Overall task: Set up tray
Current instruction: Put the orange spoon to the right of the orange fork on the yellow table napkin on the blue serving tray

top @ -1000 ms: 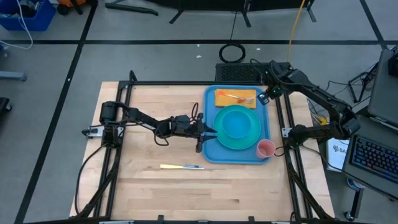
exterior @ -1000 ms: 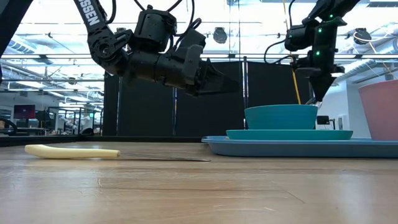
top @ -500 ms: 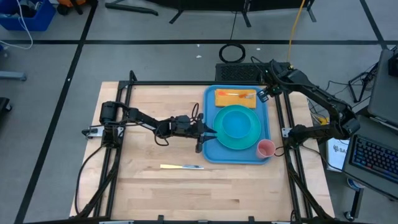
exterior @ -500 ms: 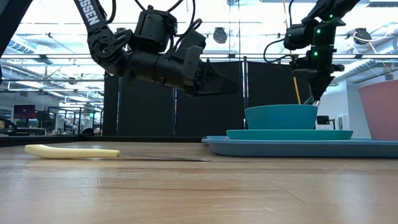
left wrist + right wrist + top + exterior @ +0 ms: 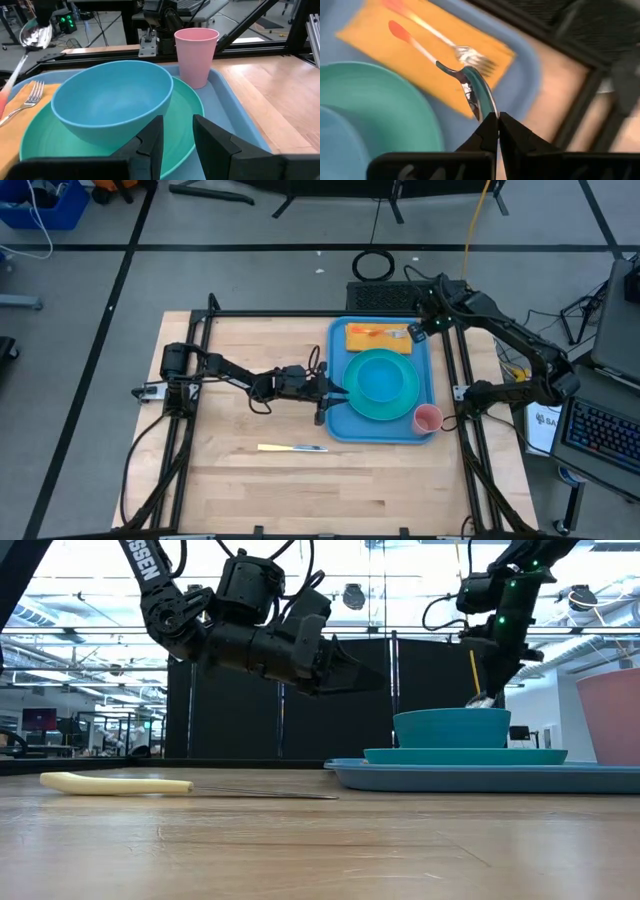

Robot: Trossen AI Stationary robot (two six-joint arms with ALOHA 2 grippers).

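While the blue tray point(image 5: 337, 420) sat at the right side of the bench point(image 5: 240, 480), the right hand point(image 5: 497, 119) was held above the tray's far right corner, clamped tight on a spoon point(image 5: 470, 87) by its bowl, over the orange napkin point(image 5: 375, 340) where a fork point(image 5: 30, 97) lay. A turquoise plate point(image 5: 405, 400), blue bowl point(image 5: 112, 100) and pink cup point(image 5: 427, 418) were seen on the tray. The left hand point(image 5: 177, 135) was kept partly open, empty, at the tray's left rim. A knife point(image 5: 293, 448) lay near, on the bench.
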